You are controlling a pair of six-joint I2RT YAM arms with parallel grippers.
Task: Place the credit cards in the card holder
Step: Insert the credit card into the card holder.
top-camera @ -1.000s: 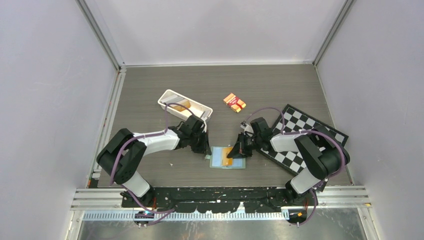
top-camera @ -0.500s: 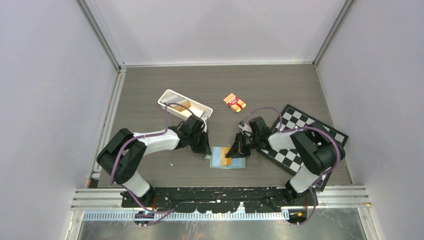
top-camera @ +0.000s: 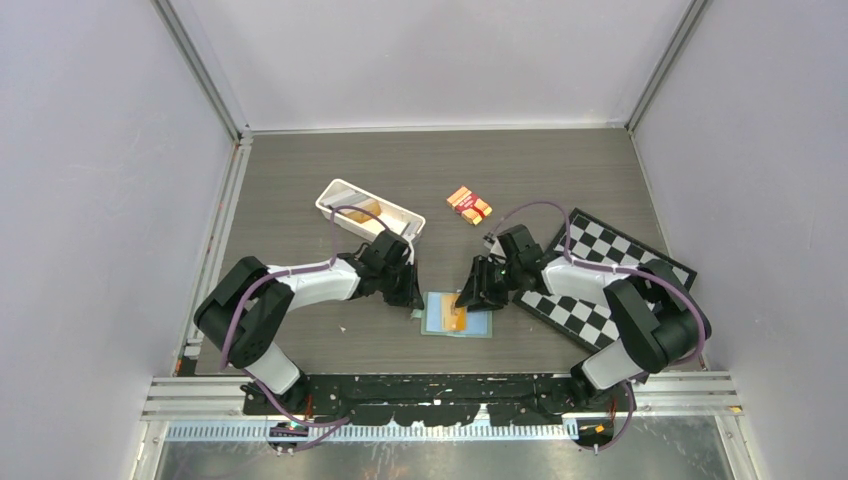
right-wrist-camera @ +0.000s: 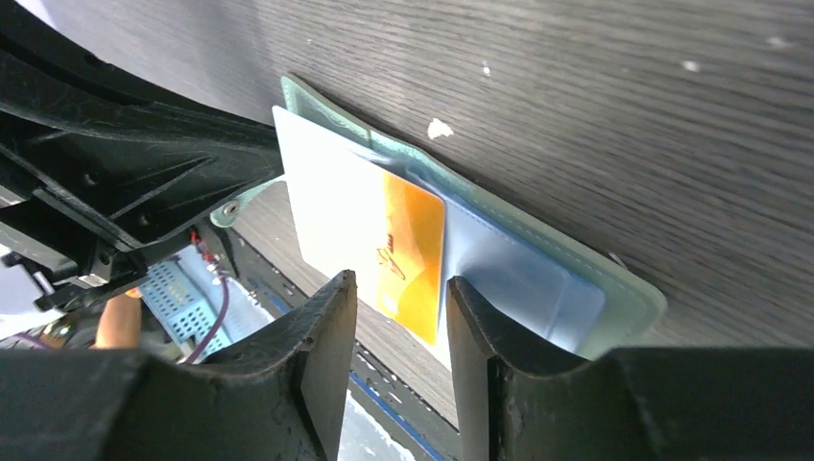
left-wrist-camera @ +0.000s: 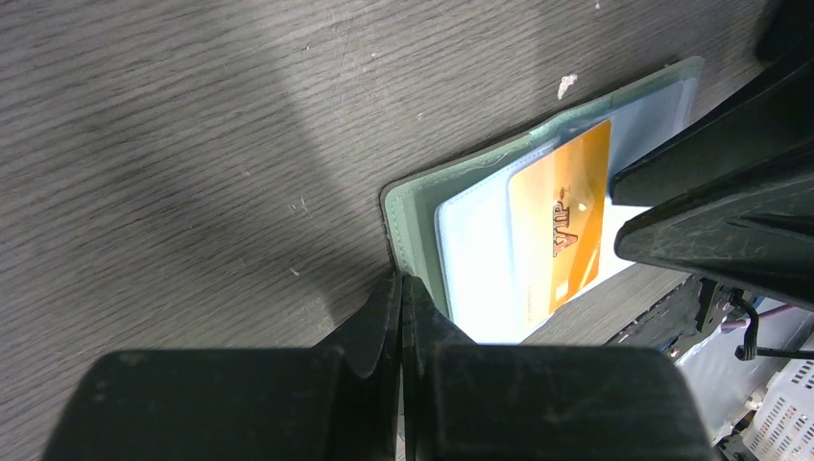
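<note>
The card holder (top-camera: pixel 480 326) lies open on the table, sage green outside (left-wrist-camera: pixel 413 197) with blue-grey pockets (right-wrist-camera: pixel 538 279). A gold credit card (top-camera: pixel 455 318) marked VIP (left-wrist-camera: pixel 562 230) lies flat on it, partly tucked under a clear pocket (right-wrist-camera: pixel 415 252). My right gripper (top-camera: pixel 468 298) hovers open just over the card's end (right-wrist-camera: pixel 398 288), touching nothing. My left gripper (top-camera: pixel 410 296) is shut, its tips (left-wrist-camera: pixel 401 283) pressed against the holder's left edge. Another gold-tan card (top-camera: pixel 365 208) rests in the white tray.
The long white tray (top-camera: pixel 332 198) stands behind the left arm. An orange-and-red banded packet (top-camera: pixel 468 204) lies farther back. A chessboard (top-camera: pixel 612 248) lies under the right arm. Grey walls enclose the table.
My right gripper has opened and let go of the gold card, which now lies on the holder. The left gripper has stayed shut at the holder's edge.
</note>
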